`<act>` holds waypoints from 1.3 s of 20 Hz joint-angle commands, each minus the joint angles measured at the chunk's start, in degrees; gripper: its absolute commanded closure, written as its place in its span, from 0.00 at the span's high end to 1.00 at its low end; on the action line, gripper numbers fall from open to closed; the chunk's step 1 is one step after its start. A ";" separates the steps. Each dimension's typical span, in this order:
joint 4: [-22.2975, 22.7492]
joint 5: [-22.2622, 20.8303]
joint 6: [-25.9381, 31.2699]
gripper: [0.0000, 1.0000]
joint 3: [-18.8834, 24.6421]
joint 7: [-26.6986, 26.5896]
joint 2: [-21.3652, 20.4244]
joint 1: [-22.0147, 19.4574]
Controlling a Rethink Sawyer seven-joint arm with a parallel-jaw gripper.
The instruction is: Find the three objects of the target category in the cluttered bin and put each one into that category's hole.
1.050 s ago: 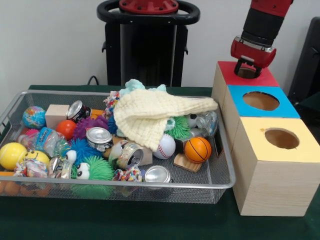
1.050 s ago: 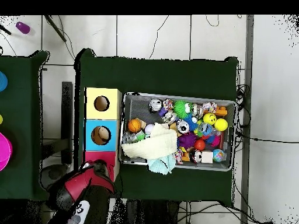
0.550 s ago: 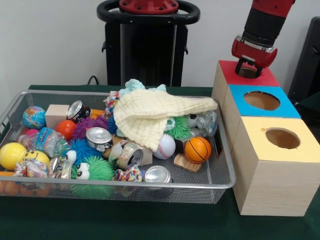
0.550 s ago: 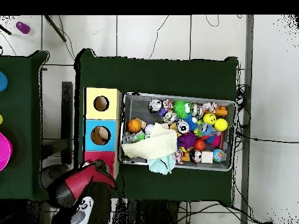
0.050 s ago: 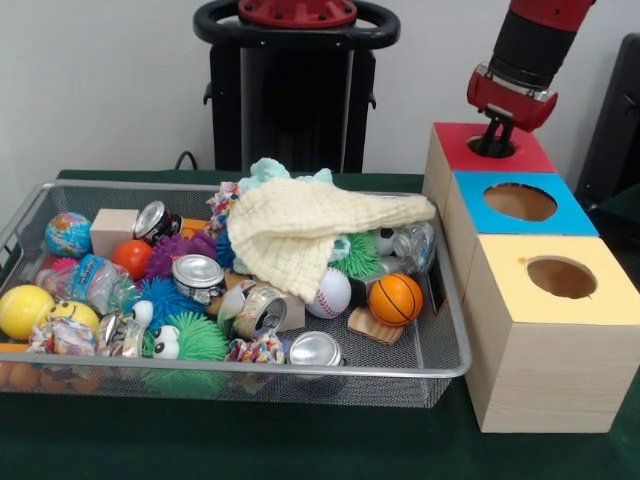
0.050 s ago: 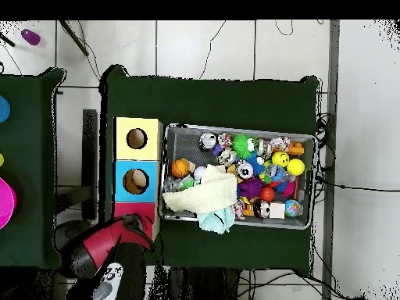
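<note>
The gripper (image 5: 494, 146) sat at the upper right of the front view, right over the hole of the red box (image 5: 525, 156), with its tips down at the hole; honestly couldn't tell if it was open or closed, or if it had anything in it. Next boxes toward the bottom of the frame were the blue box (image 5: 570, 212) and then the yellow box (image 5: 545, 345), each with a round hole on top, all three touching in a row just right of the bin (image 5: 440, 365). The bin was stuffed: a cream cloth (image 5: 300, 230) was draped over the middle of the pile, a basketball (image 5: 395, 298) and a baseball (image 5: 331, 292) sat just below it toward the right, cans all over, like one can (image 5: 198, 272) mid-left and another can (image 5: 315, 349) at the front wall. A green fuzzy toy (image 5: 185, 340) with googly eyes was at lower left, a yellow ball (image 5: 22, 310) at the far left edge, and a globe ball (image 5: 68, 233) in the upper left corner beside a wood block (image 5: 112, 230). In the overhead view the arm (image 6: 109, 244) was at lower left, covering the red box, with the bin's rim (image 6: 238, 130) in the centre of the frame
</note>
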 commanded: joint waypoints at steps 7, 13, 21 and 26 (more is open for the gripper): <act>0.32 -0.34 9.20 0.00 6.07 -6.72 -2.79 -2.86; -6.72 -0.06 22.67 0.00 7.40 -13.66 -9.14 -5.89; -14.47 -5.46 30.88 0.00 9.25 -18.23 -10.71 -8.00; -15.34 -16.97 22.14 0.00 8.32 -18.18 -10.11 -6.28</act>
